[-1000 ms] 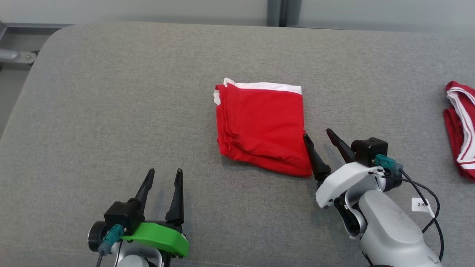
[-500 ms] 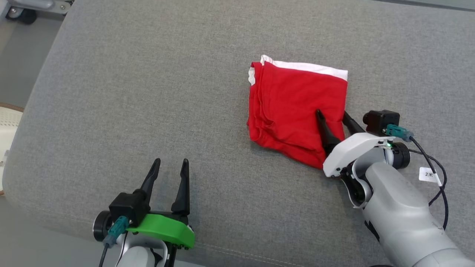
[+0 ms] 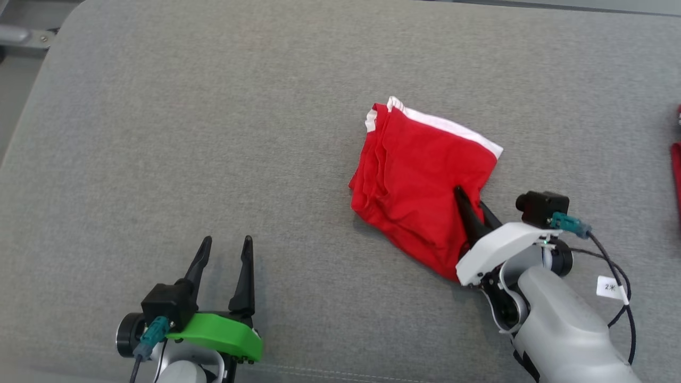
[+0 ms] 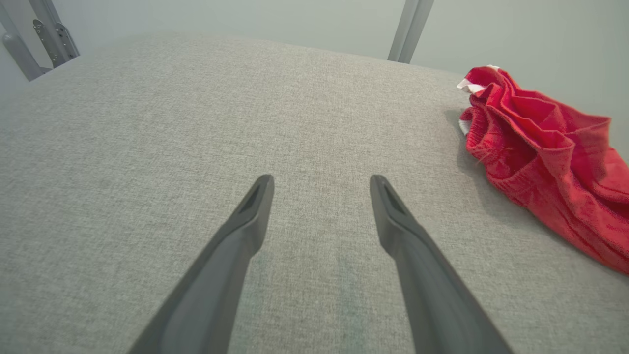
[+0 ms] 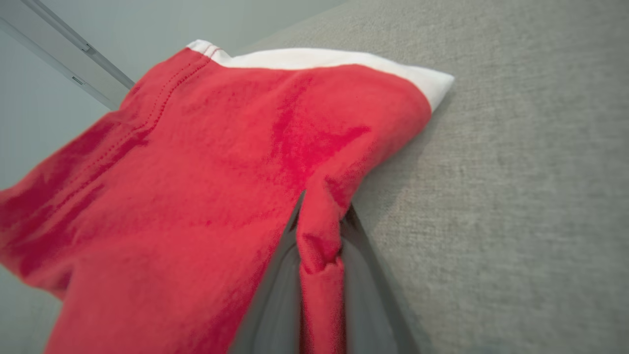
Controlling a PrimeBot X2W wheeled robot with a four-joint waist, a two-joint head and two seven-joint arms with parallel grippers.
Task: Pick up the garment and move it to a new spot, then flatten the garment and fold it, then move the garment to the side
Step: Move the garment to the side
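Observation:
The garment (image 3: 420, 181) is a folded red piece with a white band along its far edge, lying right of centre on the grey cushion (image 3: 213, 133). My right gripper (image 3: 471, 199) is shut on the garment's right edge, a fold of red cloth (image 5: 319, 241) pinched between its two dark fingers. That edge is held down near the cushion and the garment sits skewed. My left gripper (image 3: 223, 247) stands open at the lower left, well apart from the garment (image 4: 545, 147), with bare cushion between its fingers (image 4: 245, 216).
A second red cloth (image 3: 677, 170) shows at the right edge of the head view. A metal frame (image 3: 21, 37) and floor lie beyond the cushion's upper left corner. The cushion's front seam (image 3: 346, 367) runs near my arms.
My right gripper slid over the garment's right edge and closed on it, and the garment has turned and bunched there. The head camera has shifted. The left gripper stays open.

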